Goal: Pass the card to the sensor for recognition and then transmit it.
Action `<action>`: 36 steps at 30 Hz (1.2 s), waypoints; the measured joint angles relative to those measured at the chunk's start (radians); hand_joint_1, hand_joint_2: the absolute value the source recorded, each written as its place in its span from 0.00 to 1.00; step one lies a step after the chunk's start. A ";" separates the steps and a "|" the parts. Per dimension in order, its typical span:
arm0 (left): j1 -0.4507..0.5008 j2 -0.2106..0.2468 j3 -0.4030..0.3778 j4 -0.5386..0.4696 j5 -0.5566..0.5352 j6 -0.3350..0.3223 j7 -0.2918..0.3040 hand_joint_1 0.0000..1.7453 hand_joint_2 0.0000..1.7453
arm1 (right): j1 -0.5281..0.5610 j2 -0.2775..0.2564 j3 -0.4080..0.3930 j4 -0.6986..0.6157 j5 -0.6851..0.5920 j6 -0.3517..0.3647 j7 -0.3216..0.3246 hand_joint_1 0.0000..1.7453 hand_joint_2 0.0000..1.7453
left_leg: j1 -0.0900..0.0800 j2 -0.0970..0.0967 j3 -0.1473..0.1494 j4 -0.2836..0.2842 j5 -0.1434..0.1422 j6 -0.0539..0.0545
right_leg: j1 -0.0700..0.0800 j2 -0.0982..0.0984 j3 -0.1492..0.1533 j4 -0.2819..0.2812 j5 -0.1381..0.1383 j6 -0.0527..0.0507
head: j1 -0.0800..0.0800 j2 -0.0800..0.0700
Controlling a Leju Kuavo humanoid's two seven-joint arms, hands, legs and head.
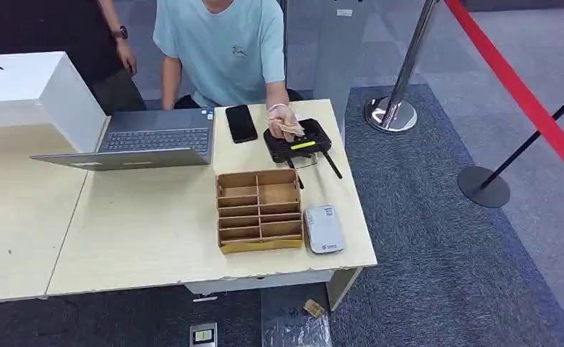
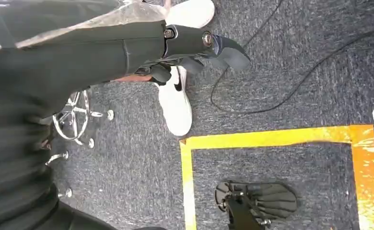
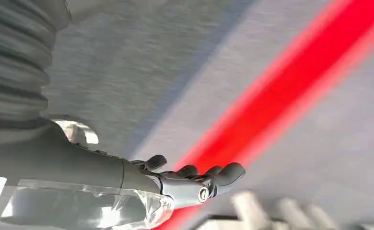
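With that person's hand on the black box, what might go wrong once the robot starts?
1. A person's hand rests on the black sensor; a robot hand coming in might bump it.
2. The phone and laptop lie close by and might get knocked.
3. Both robot hands hang low, the left hand over floor cables, the right hand holding nothing, so the reach up is long.

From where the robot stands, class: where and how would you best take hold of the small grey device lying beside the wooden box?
Grip the grey device by its near and far short ends, coming down from above. It lies flat, and its left long side sits close beside the wooden box, leaving little finger room there; both ends look free.
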 joint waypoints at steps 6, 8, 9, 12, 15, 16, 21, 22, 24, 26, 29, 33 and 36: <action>0.000 0.000 0.000 0.000 0.003 0.011 -0.010 0.00 1.00 | 0.056 -0.010 0.006 -0.313 -0.063 0.111 -0.050 0.00 1.00 | 0.000 0.001 0.001 0.000 0.001 0.001 | 0.000 0.000 0.000 0.000 0.001 0.001 | 0.000 0.000; 0.000 -0.001 0.000 0.000 0.003 0.011 -0.010 0.00 1.00 | 0.063 -0.013 0.006 -0.393 -0.081 0.123 -0.048 0.00 1.00 | 0.000 0.001 0.002 0.000 0.001 0.001 | 0.000 0.000 0.000 0.000 0.001 0.001 | 0.000 0.000; 0.000 -0.001 0.000 0.000 0.003 0.011 -0.010 0.00 1.00 | 0.064 -0.013 0.007 -0.433 -0.098 0.127 -0.052 0.00 1.00 | 0.000 0.001 0.002 0.000 0.001 0.001 | 0.000 0.000 0.000 0.000 0.001 0.001 | 0.000 0.000; 0.000 -0.001 0.000 0.000 0.001 0.011 -0.016 0.00 1.00 | 0.075 -0.019 0.008 -0.551 -0.119 0.145 -0.078 0.00 1.00 | -0.001 0.001 0.002 0.000 0.001 0.001 | -0.001 0.000 -0.001 0.000 0.001 0.001 | 0.000 0.000; 0.000 -0.001 0.000 0.000 -0.002 0.011 -0.020 0.00 1.00 | 0.076 -0.043 0.009 -0.692 -0.137 0.209 -0.012 0.00 1.00 | -0.001 0.001 0.001 0.000 0.001 0.001 | -0.001 0.000 0.000 0.000 0.001 0.001 | 0.000 0.000; 0.000 -0.001 0.000 0.000 -0.003 0.011 -0.021 0.00 1.00 | 0.076 -0.057 0.010 -0.743 -0.146 0.229 0.015 0.00 1.00 | -0.001 0.001 0.001 0.000 0.001 0.001 | -0.001 0.000 -0.001 0.000 0.001 0.001 | 0.000 0.000; -0.002 0.000 0.000 0.000 -0.008 0.010 -0.023 0.00 1.00 | 0.039 -0.138 0.023 -0.947 -0.142 0.250 0.151 0.00 1.00 | -0.001 0.001 0.001 0.000 0.001 0.001 | -0.001 0.000 0.000 0.001 0.001 0.001 | 0.000 0.000; -0.003 0.000 0.000 0.000 -0.008 0.010 -0.023 0.00 1.00 | 0.032 -0.152 0.026 -0.978 -0.139 0.250 0.164 0.00 1.00 | -0.001 0.001 0.001 0.000 0.001 0.001 | -0.001 0.000 0.000 0.001 0.001 0.001 | 0.000 0.000; -0.003 0.000 0.000 0.000 -0.009 0.009 -0.023 0.00 1.00 | 0.028 -0.174 0.034 -1.026 -0.134 0.249 0.174 0.00 1.00 | -0.001 0.000 0.001 0.000 0.001 0.001 | -0.001 0.000 0.000 0.001 0.001 0.001 | 0.000 0.000; -0.003 0.000 -0.001 0.000 -0.009 0.009 -0.023 0.00 1.00 | 0.026 -0.188 0.041 -1.063 -0.134 0.246 0.175 0.00 1.00 | -0.001 0.000 0.001 0.000 0.001 0.001 | -0.001 0.000 0.000 0.001 0.001 0.001 | 0.000 0.000; -0.004 0.000 -0.001 0.000 -0.017 0.007 -0.025 0.00 1.00 | 0.015 -0.227 0.064 -1.110 -0.155 0.247 0.179 0.00 1.00 | -0.001 0.000 -0.001 0.000 0.001 0.001 | -0.001 0.000 0.000 0.001 0.001 0.001 | -0.001 0.000; -0.009 0.000 -0.002 0.000 -0.021 0.000 -0.030 0.00 1.00 | -0.058 -0.298 0.141 -1.148 -0.191 0.254 0.235 0.00 1.00 | -0.001 0.000 -0.001 0.000 0.001 0.001 | -0.001 0.000 0.000 0.001 0.001 0.001 | 0.000 0.000; -0.010 0.000 -0.008 0.000 -0.027 -0.005 -0.031 0.00 1.00 | -0.134 -0.352 0.238 -1.166 -0.211 0.258 0.262 0.00 1.00 | -0.001 0.000 -0.002 0.000 0.002 0.001 | -0.001 0.000 0.000 0.002 0.001 0.001 | 0.000 0.000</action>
